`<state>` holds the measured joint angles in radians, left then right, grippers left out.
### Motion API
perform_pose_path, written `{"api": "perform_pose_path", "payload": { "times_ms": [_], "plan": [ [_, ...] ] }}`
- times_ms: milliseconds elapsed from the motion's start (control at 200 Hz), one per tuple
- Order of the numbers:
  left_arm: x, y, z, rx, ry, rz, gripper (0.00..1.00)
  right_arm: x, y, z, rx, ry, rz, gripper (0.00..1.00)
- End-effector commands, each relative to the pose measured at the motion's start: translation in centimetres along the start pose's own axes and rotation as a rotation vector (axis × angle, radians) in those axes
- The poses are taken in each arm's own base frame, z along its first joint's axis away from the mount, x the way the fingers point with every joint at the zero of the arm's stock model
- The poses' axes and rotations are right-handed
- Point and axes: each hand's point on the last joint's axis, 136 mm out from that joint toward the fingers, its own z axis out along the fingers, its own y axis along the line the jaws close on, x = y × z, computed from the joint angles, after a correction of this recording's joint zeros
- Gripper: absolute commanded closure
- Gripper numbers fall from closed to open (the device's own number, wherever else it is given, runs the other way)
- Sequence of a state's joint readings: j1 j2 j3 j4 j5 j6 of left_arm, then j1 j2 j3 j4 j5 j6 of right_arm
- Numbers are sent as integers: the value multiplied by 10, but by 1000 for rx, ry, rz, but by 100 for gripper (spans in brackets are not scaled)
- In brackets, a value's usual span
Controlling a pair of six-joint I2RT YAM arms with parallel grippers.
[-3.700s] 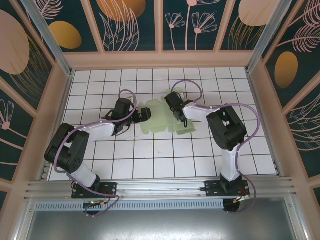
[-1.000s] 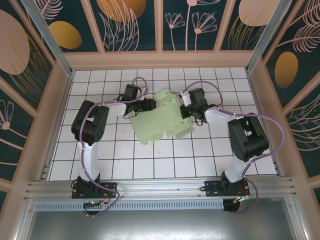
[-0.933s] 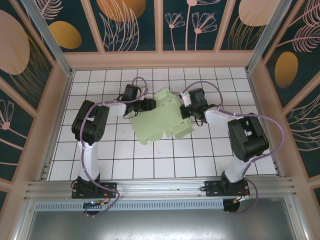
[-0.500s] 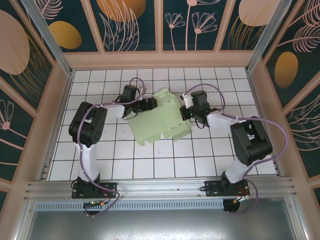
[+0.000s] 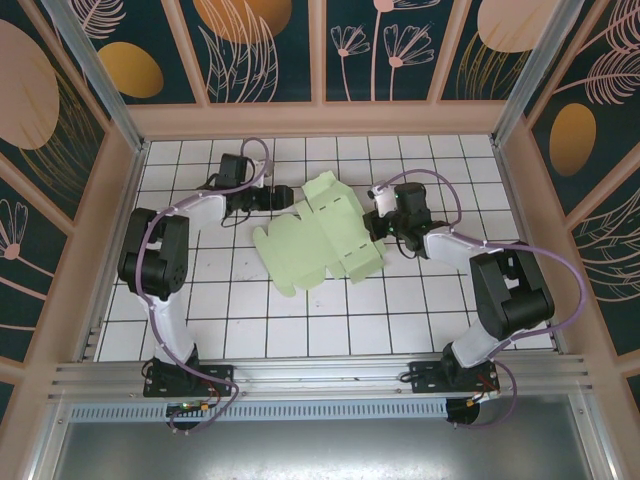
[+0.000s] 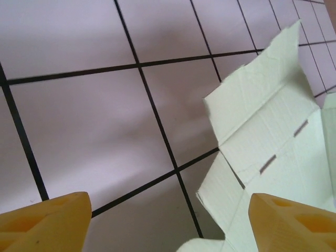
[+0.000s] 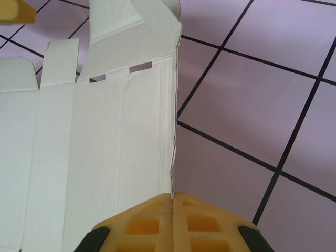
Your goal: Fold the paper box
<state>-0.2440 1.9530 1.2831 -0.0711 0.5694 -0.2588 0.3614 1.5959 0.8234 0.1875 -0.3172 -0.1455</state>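
Observation:
The paper box is a pale mint-green die-cut sheet, spread open on the white tiled floor between the two arms, with flaps and slots at its far end. My right gripper is at its right edge. In the right wrist view the yellow fingers are shut on that thin edge of the paper box. My left gripper stands just left of the sheet's far-left flap, open. In the left wrist view that gripper has its fingertips wide apart, with the paper box by the right one.
Wooden walls with patterned panels fence the tiled floor on three sides. An aluminium rail with both arm bases runs along the near edge. Bare tiles lie in front of the sheet.
The left gripper has drawn back to the left. The sheet has come up higher and flatter, still pinched at its right edge by the right gripper.

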Motion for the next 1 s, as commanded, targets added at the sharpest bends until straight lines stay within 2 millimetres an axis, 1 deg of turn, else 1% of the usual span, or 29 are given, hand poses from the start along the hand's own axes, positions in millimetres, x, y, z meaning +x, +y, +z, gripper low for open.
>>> {"api": "perform_pose_path", "payload": {
  "times_ms": [0,55,145,180,315,400,526,631,781,996],
  "plan": [
    [24,-19,6,119,136,74,25,-14,7,-6,-40,-55,-44,100],
    [27,-19,10,142,161,70,27,-15,9,-7,-49,-59,-55,100],
    [27,-9,20,113,186,62,29,-15,11,-8,-55,-61,-61,100],
    [27,-7,23,116,194,58,32,-15,11,-7,-58,-59,-62,100],
    [27,-14,30,182,208,45,44,-14,11,-7,-62,-57,-57,100],
    [26,-20,30,221,203,48,55,-16,10,-7,-55,-59,-57,100],
    [27,-32,27,297,199,51,64,-13,9,-5,-52,-50,-54,100],
    [30,-31,26,300,199,48,75,-13,8,-4,-49,-47,-50,100],
    [31,-32,25,304,195,49,86,-12,6,-2,-44,-40,-46,100],
    [25,-32,20,275,142,91,91,-13,0,3,-1,-23,-33,100]
  ]
}}
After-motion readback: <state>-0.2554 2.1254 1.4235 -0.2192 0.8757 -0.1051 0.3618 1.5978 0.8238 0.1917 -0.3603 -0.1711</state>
